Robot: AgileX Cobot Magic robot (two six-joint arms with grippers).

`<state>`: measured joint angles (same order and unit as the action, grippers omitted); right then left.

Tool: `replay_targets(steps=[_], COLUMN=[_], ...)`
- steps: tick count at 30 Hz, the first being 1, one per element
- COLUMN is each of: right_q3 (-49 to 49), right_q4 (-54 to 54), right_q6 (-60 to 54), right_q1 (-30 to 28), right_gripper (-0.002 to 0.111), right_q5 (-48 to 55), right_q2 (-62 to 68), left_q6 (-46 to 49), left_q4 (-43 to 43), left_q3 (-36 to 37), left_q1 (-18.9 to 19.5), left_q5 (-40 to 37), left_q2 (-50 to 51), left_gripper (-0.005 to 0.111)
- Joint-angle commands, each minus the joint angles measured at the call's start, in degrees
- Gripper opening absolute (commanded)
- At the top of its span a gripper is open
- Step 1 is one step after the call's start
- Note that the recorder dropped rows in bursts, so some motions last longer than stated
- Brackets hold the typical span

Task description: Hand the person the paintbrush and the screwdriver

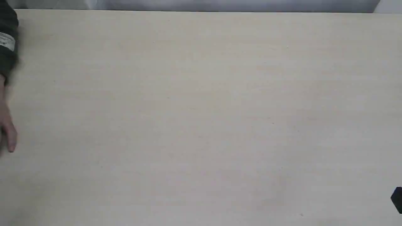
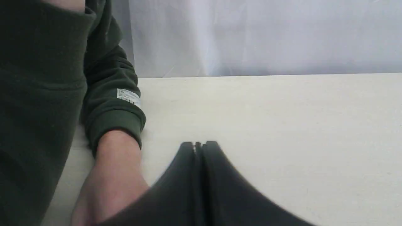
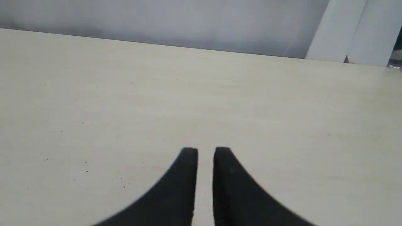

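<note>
Neither the paintbrush nor the screwdriver shows in any view. The person's hand (image 1: 8, 131) hangs over the table's left edge, below a dark green sleeve (image 1: 6, 47) with a white label. In the left wrist view the person's forearm (image 2: 116, 163) and sleeve (image 2: 110, 94) lie close beside my left gripper (image 2: 198, 144), whose black fingers are pressed together on nothing. My right gripper (image 3: 205, 150) hovers over bare tabletop, its fingers nearly together with a thin slit and nothing between them. In the exterior view only a black corner of the right arm (image 1: 397, 199) shows at the right edge.
The pale wooden table (image 1: 201, 113) fills the exterior view, with a grey-white backdrop (image 1: 220, 4) behind its far edge. White upright panels (image 3: 351, 31) stand past the table's far corner in the right wrist view.
</note>
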<state>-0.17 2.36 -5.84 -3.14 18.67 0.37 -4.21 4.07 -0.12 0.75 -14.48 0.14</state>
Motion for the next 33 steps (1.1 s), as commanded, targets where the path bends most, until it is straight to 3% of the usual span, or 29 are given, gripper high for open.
replay_targets(steps=[1,33], right_q3=[0.17,0.17], right_q4=[-0.25,-0.49], right_q6=[2.78,3.45], right_q1=[-0.35,-0.35], right_gripper=[0.011,0.011], right_q5=[0.19,0.51], right_q2=[-0.37,-0.37], left_q6=[-0.12,-0.12], left_q4=[0.01,-0.20], left_q3=[0.12,0.12], left_q1=[-0.11,-0.11], left_q5=[0.28,0.05], left_q2=[-0.14,-0.14], left_gripper=[0.000,0.000])
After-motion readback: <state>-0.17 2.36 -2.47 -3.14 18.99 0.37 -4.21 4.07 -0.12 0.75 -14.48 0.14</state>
